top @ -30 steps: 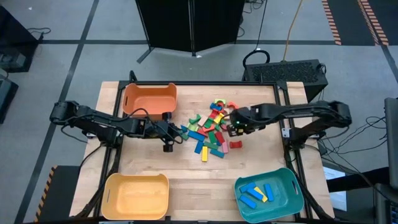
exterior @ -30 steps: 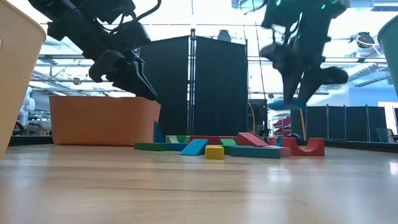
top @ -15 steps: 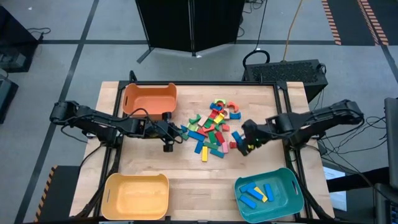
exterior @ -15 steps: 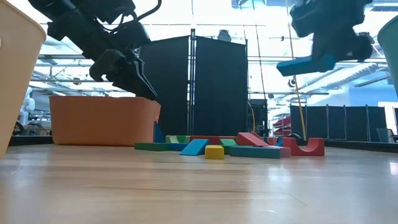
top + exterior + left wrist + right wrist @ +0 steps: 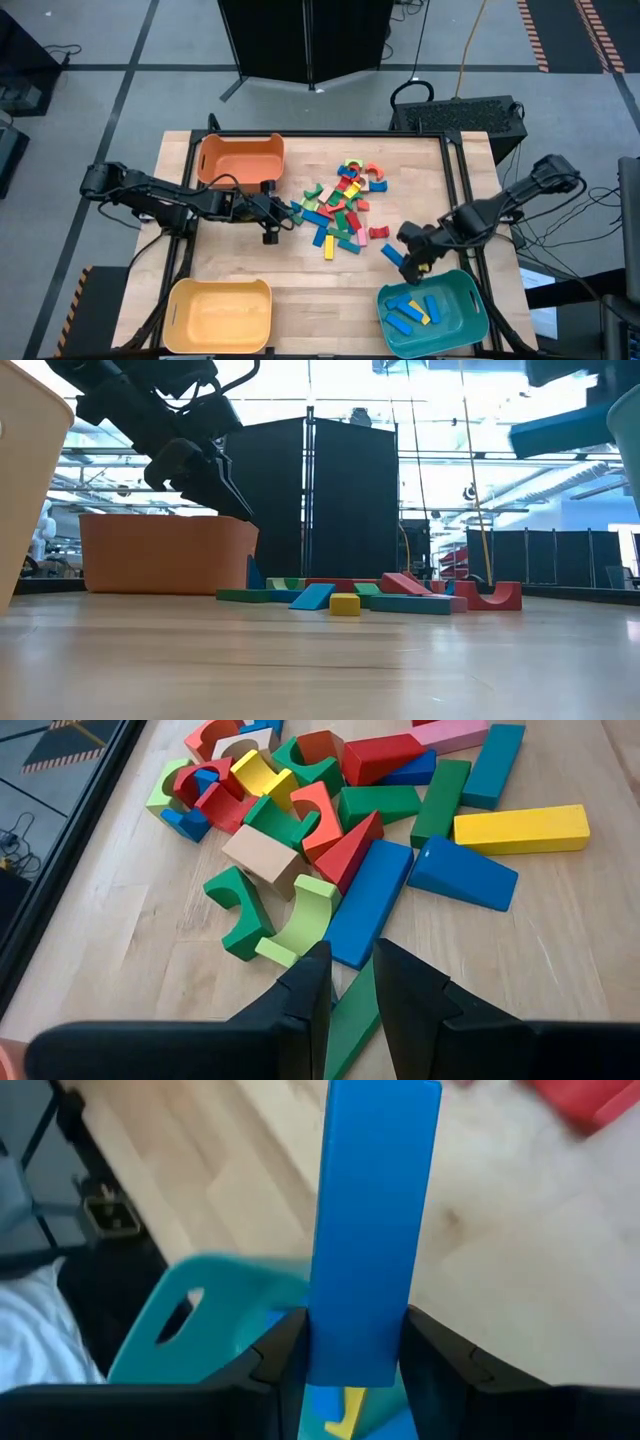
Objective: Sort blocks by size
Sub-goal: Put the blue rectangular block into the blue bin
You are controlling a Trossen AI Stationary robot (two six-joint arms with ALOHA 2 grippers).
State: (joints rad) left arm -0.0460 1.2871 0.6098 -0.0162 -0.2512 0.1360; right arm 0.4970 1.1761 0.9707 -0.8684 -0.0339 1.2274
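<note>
A pile of small painted blocks (image 5: 340, 205) lies on the wooden table's middle, toward the far side. My left gripper (image 5: 350, 970) hangs above the pile's left edge, its fingers a narrow gap apart over a green block (image 5: 350, 1030) on the table, with nothing between them. My right gripper (image 5: 408, 258) is shut on a long blue bar (image 5: 375, 1230), above the table beside the far rim of the teal bin (image 5: 470, 300). In the low view the bar (image 5: 560, 430) shows high at the right. My right gripper pinches the blue bar between its two fingers, one on each long side, at the end nearest the wrist (image 5: 355, 1355). The fingers slant down from the table's right side and cross the bar, which sticks out past them. The bar is lifted clear of the table.
The teal bin holds several blue blocks and a yellow one (image 5: 412, 310). An orange bin (image 5: 240, 158) stands at the far left and a yellow bin (image 5: 218, 315) at the near left. Bare wood lies between the pile and the near bins.
My right gripper has carried the blue bar from the pile's right side toward the table's near right, up to the teal bin's far rim, rising a little and rolling as it went. It has stayed shut on the bar.
</note>
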